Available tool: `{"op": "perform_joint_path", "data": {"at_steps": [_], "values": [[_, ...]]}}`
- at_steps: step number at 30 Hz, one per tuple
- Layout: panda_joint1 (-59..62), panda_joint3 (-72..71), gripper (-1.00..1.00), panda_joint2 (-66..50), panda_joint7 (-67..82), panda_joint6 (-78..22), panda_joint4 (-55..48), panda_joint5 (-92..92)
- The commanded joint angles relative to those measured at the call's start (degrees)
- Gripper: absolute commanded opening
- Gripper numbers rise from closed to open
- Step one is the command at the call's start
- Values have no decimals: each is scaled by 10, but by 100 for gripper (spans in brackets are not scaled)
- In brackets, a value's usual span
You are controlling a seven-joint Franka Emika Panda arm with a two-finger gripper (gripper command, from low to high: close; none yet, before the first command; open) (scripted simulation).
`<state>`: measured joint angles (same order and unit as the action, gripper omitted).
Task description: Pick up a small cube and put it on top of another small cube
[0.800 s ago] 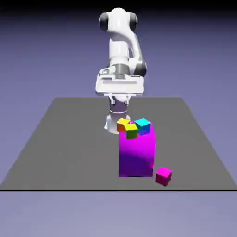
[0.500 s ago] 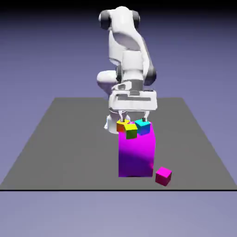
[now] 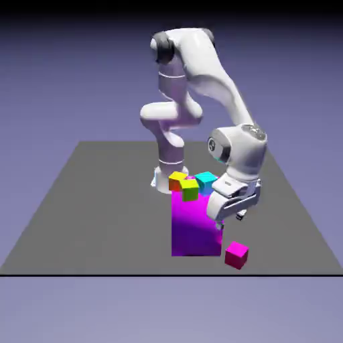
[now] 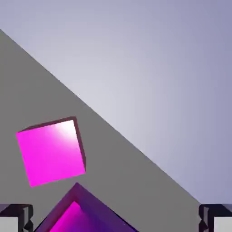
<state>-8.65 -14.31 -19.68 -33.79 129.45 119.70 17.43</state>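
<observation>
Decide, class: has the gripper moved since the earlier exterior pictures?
Yes. The gripper has swung toward the exterior view's right and dropped, from above the tall magenta block to beside its upper right, above the small magenta cube.

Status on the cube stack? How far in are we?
Done: nothing stacked yet. The small magenta cube sits on the table beside the tall magenta block, ungrasped. In hand: the gripper is low near the block's top corner, jaws open and empty; the hand view shows the cube ahead, off to one side. Left: grasp, lift, place on another small cube.
</observation>
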Motion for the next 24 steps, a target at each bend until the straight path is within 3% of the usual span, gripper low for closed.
{"op": "perform_joint_path", "data": {"at_steps": [1,6,11,12,24], "values": [[-3,-6,0,-21,3,-18,-16,7],[-18,-32,0,-117,19,-100,-92,39],[-22,-8,0,-176,-3,-22,-71,72],[-22,-8,-100,-176,-3,-22,-71,72],[-19,5,-100,40,52,-184,-77,-49]]}}
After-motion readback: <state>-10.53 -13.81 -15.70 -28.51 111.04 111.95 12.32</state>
